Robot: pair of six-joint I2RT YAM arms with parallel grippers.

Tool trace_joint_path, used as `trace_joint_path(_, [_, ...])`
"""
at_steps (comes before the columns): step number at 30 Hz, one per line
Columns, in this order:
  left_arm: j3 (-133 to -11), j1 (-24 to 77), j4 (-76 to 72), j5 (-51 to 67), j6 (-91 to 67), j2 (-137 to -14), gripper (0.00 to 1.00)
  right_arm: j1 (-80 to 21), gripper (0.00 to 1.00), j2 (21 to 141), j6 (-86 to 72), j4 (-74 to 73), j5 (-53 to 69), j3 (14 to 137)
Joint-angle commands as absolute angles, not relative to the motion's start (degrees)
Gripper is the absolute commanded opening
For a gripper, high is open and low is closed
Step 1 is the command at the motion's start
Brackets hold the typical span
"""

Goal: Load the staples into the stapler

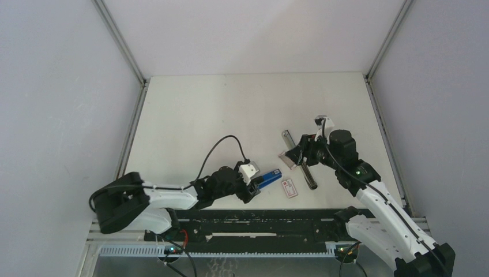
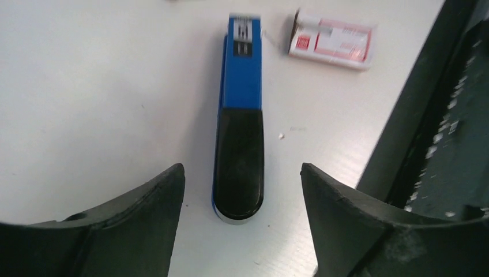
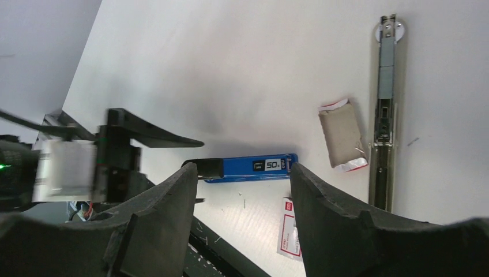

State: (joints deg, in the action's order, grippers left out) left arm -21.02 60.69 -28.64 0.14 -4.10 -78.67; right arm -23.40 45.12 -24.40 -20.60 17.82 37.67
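The blue stapler [image 1: 271,176] with a black rear end lies shut on the table near the front edge. In the left wrist view [image 2: 240,86] its black end lies between my fingers without touching them. My left gripper [image 2: 242,170] is open, low over the table [image 1: 258,186]. The red-and-white staple box [image 2: 333,41] lies flat just right of the stapler [image 1: 289,187]. Its grey inner tray [image 3: 341,134] lies apart, further back. My right gripper [image 3: 243,168] is open and empty, held above the tray area [image 1: 297,154]. I see no staple strip.
A long silver metal bar with a channel [image 3: 385,104] lies beside the grey tray, running towards the front [image 1: 308,176]. A black rail [image 2: 438,115] runs along the table's front edge, close to the box. White walls enclose the table on three sides.
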Motion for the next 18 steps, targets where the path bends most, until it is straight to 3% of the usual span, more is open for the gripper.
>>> trace_joint_path(1, [-20.72, 60.8, -26.48, -0.85, -5.57, -69.52, 0.8, -21.22, 0.6, 43.62, -23.89, -20.76, 17.78, 39.26])
trace_joint_path(13, [-35.96, 60.77, -11.83, 1.02, 1.24, -84.54, 0.77, -20.57, 0.61, 42.94, -25.84, -17.19, 18.96, 34.43])
trace_joint_path(15, [-37.14, 60.81, -11.18, 1.69, 1.44, -86.83, 0.61, -20.61, 0.61, 43.13, -26.61, -16.23, 19.86, 33.31])
trace_joint_path(18, [-37.42, 60.82, -11.52, 1.63, 0.81, -87.42, 0.28, -21.05, 0.62, 43.2, -28.74, -14.35, 20.97, 31.14])
